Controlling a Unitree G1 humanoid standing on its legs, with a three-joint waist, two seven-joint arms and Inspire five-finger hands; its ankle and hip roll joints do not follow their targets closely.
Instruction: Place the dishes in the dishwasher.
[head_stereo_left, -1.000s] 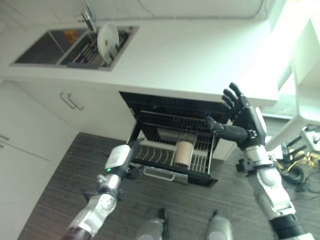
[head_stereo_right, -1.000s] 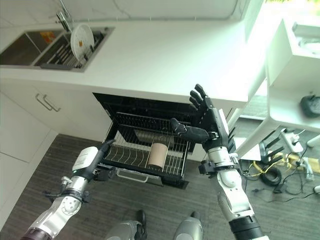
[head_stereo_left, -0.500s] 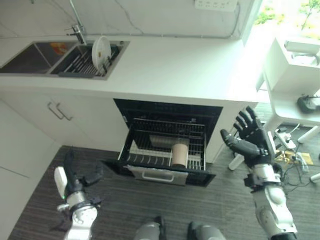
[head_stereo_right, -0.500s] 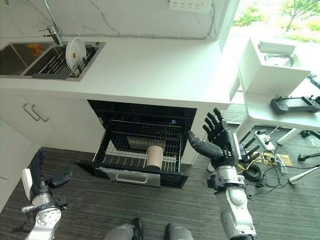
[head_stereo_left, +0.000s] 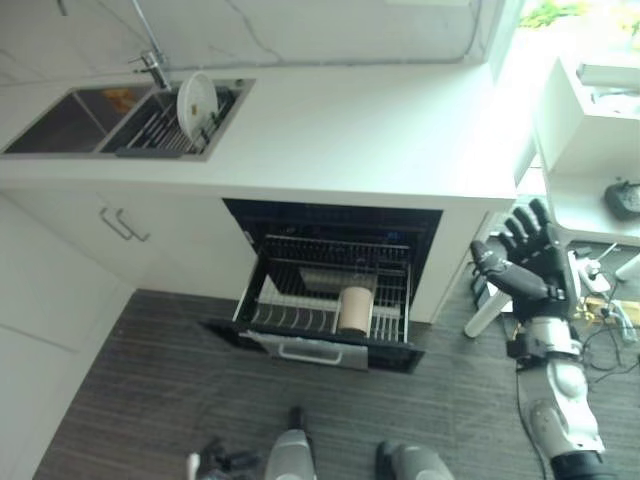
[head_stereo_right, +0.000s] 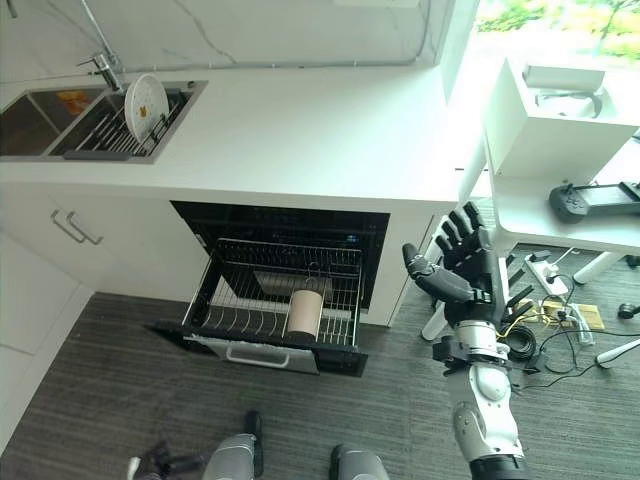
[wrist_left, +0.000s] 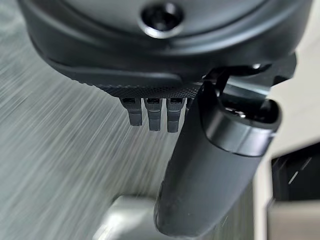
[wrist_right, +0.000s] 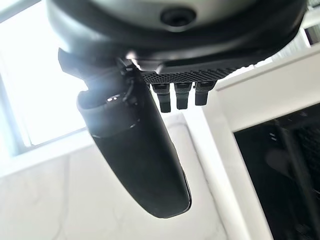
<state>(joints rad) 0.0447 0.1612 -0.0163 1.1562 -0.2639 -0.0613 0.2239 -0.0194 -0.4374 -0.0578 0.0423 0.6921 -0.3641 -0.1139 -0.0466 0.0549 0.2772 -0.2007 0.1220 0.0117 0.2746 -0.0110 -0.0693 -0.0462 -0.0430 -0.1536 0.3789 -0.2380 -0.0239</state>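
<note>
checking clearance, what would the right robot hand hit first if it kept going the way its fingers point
Probably the edge of the white countertop. The right robot hand is open beside the dishwasher, fingers pointing up toward it, though depth is unclear.

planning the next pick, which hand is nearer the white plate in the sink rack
Neither is close. The left hand hangs low over the floor, on the plate's side; the right hand is raised, open, right of the dishwasher.
</note>
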